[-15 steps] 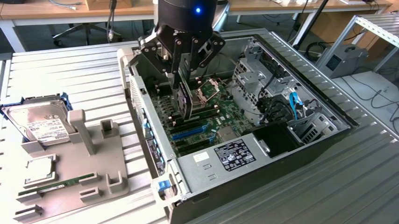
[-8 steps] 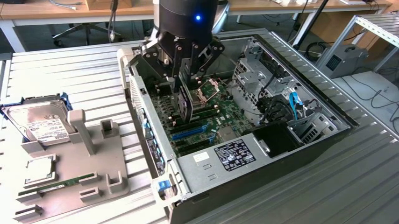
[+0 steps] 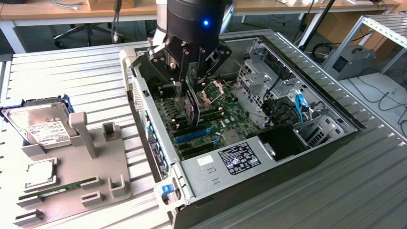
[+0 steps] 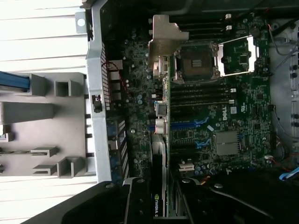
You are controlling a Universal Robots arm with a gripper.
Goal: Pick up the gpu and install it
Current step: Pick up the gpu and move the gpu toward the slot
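The gpu (image 3: 193, 109) is a thin black card hanging on edge inside the open computer case (image 3: 318, 143), just above the motherboard's blue slots (image 3: 194, 136). My gripper (image 3: 190, 82) is shut on its upper edge, directly over the board. In the wrist view the gpu (image 4: 159, 158) shows edge-on, with its silvery end bracket (image 4: 164, 44) toward the top of the picture and a small logo label close to my gripper (image 4: 158, 200). The card's lower edge is near the slots; I cannot tell whether it touches them.
A grey parts holder (image 3: 89, 157) lies at the exterior view's left, with a silver hard drive (image 3: 41, 129), a processor chip (image 3: 41, 171) and a green memory stick (image 3: 60, 187) on it. The processor socket (image 4: 198, 60) stands open. Drive cages and cables (image 3: 299, 107) fill the case's far side.
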